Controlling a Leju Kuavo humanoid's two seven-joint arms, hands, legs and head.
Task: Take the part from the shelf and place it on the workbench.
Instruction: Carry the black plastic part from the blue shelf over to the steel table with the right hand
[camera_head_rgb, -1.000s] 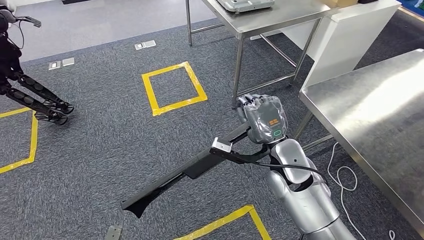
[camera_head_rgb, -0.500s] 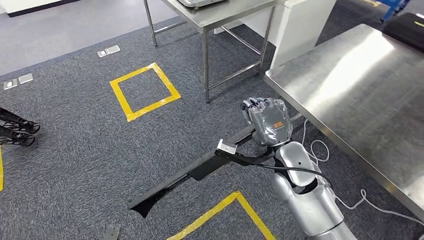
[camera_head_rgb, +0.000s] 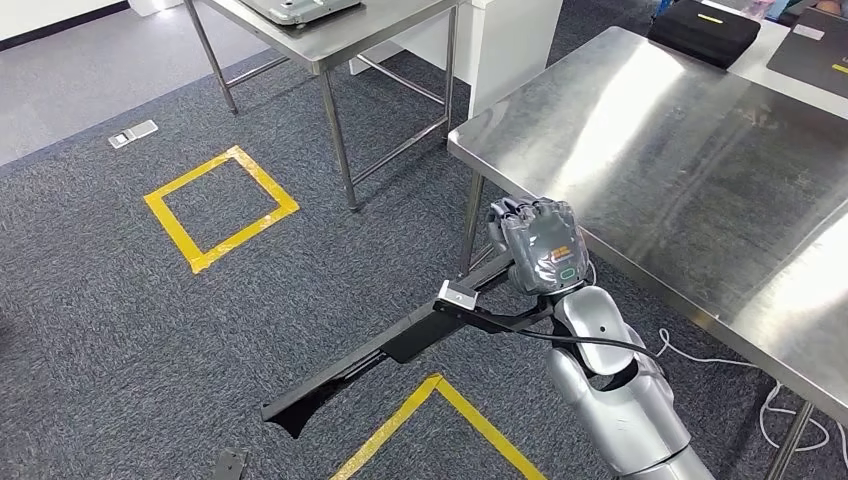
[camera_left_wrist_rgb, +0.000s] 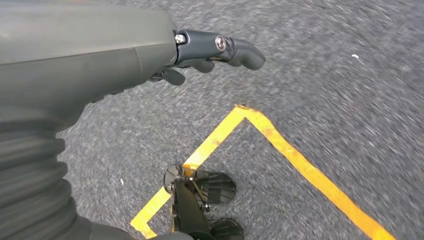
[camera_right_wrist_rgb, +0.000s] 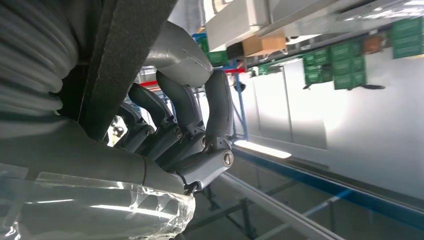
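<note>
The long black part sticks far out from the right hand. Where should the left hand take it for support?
Probably the thicker middle section of the long black part, ahead of the right hand that holds its near end. Bring the left hand in from the robot's left side: the far end flares into a broad, flat end, a poorer hold.

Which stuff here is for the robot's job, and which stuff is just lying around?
For the job:
- long black part, gripped by the right hand
- steel workbench beside it

Just lying about:
- black case on the workbench's far end
- second steel table with a tray
- yellow tape square on the carpet
- white cable on the floor
</note>
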